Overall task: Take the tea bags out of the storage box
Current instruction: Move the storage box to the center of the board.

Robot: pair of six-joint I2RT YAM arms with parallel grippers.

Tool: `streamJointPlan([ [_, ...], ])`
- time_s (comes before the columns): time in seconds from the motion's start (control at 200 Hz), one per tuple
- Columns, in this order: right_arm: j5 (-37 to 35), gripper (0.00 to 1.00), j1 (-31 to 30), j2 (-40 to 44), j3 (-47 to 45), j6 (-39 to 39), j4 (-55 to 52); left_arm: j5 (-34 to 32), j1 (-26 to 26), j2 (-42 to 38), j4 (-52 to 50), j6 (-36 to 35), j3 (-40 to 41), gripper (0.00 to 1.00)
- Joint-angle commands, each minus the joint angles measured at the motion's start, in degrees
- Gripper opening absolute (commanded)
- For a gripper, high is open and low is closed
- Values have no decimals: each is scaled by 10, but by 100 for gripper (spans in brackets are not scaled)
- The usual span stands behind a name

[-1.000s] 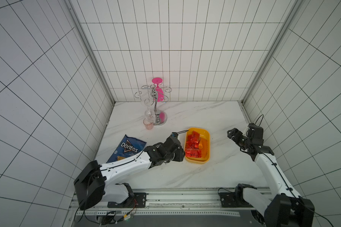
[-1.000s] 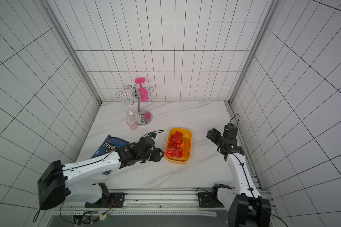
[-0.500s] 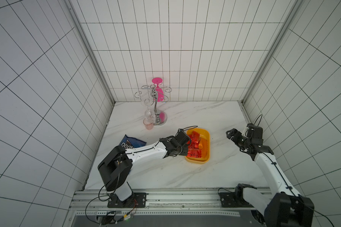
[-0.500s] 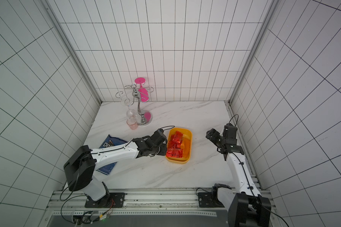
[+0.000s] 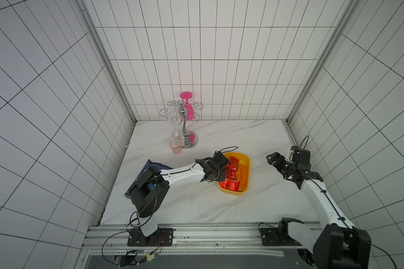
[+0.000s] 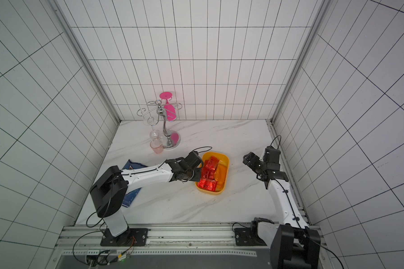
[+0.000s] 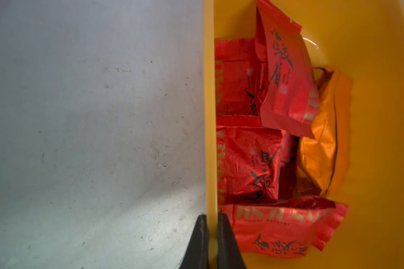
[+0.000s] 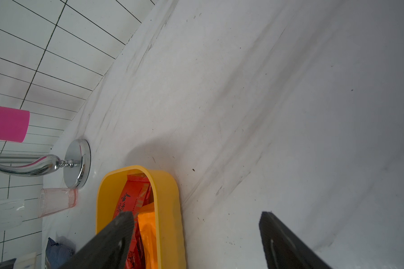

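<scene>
at the long wall of the storage box (image 7: 210, 111), the left pincer (image 7: 211, 229) is clenched on the yellow rim, one finger inside, one outside. the tea bags (image 7: 250, 163) lie heaped within it. the right pincer (image 8: 195, 217) hangs released, apart from the box.

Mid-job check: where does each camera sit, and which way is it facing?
Top views: high over the front rail, looking down toward the back wall; left arm, right arm, table, box.
Left wrist: on the left arm, looking down; left gripper shut on the box wall, tea bags inside.
Right wrist: on the right arm, looking low across the table at the box end and glass rack; open right gripper shows.
Shared: both wrist views see the box and tea bags.
</scene>
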State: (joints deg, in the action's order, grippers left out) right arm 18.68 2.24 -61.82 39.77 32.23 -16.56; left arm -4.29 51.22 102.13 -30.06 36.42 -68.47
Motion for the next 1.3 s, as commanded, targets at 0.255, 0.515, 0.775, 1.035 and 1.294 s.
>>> streamJointPlan([
  [0.255,39,81,-27,-21,36,-4,-11,-66,-66,-198,-79,43,166,0],
  [0.515,10,75,-216,-44,102,-64,-58,-64,-142,-353,-126,58,280,0],
  [0.775,-22,62,-404,-118,171,-172,-93,-55,-161,-366,-114,54,293,0],
  [1.035,-41,55,-508,-148,133,-376,15,-42,-173,-382,-91,24,302,0],
  [1.294,-1,59,-543,-229,146,-679,59,-11,-189,-353,-63,1,313,0],
])
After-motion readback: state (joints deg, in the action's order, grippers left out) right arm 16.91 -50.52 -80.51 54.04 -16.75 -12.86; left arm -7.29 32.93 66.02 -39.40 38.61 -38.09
